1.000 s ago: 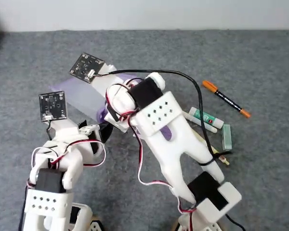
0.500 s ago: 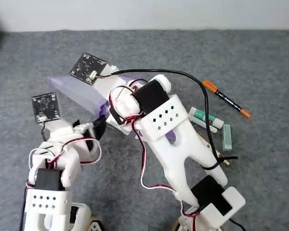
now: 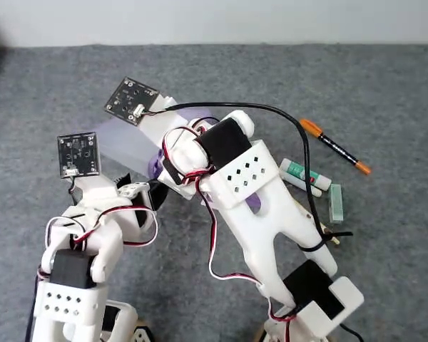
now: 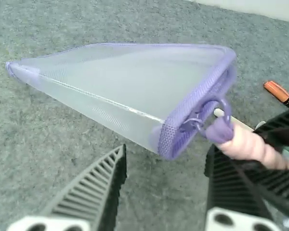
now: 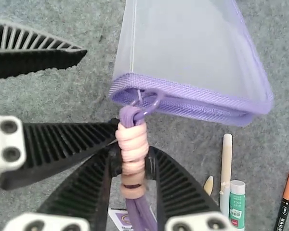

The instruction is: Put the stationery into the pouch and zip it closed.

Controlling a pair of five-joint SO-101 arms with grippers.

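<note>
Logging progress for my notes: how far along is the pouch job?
Nothing looks packed: orange marker, glue stick and eraser lie on the carpet. In hand: the right gripper grips the zipper pull of the pouch; the left gripper is open beside it. Left: loading, zipping.

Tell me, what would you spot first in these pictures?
A see-through purple pouch stands out, held by a pink zipper pull that the right gripper pinches. The left gripper hangs open close by the pouch's zipper end. Off to the side on the grey carpet lie an orange pen and a white tube with a green label.
</note>
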